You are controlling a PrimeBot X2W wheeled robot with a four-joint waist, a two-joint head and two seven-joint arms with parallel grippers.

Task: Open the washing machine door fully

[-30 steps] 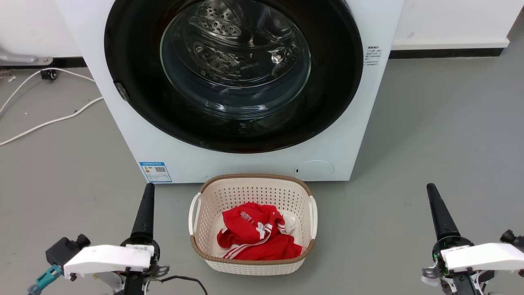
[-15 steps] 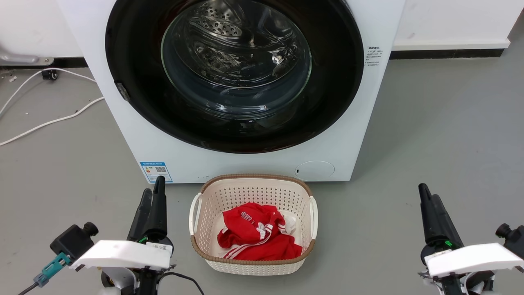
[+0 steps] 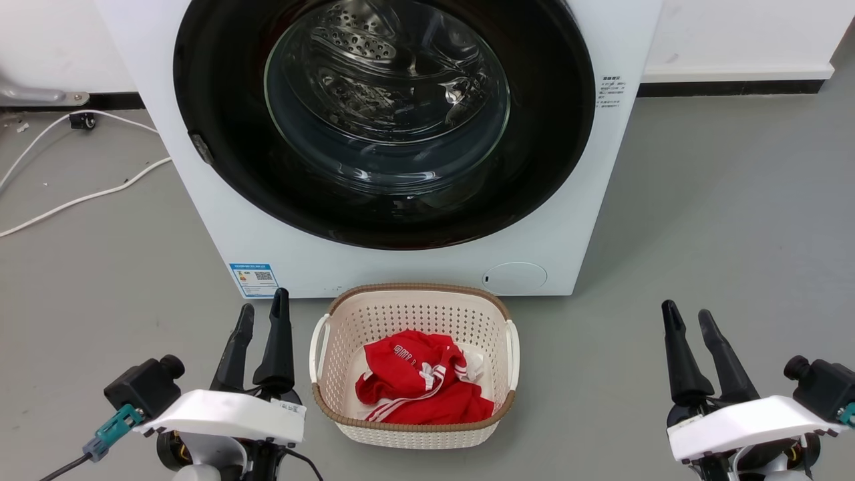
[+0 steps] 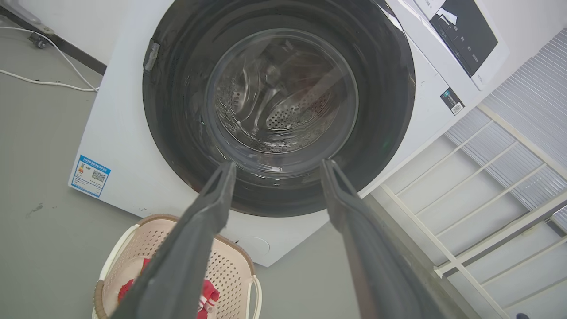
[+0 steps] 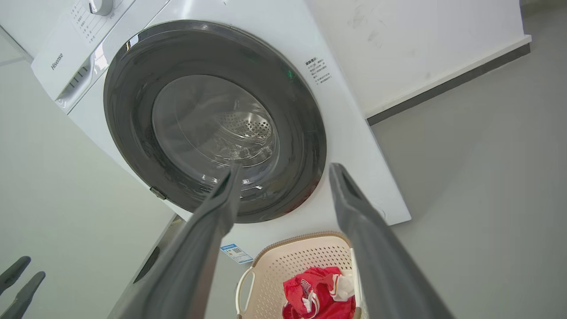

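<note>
Approach comes first: the washing machine door (image 3: 384, 120) sits shut, flush in the washing machine (image 3: 401, 267), behind the basket (image 3: 414, 292). My left hand (image 3: 264, 300) and right hand (image 3: 687, 308) hover low, fingers apart. I'd aim for the tab (image 3: 200, 148) on the door's left rim, then pull in an arc.
</note>
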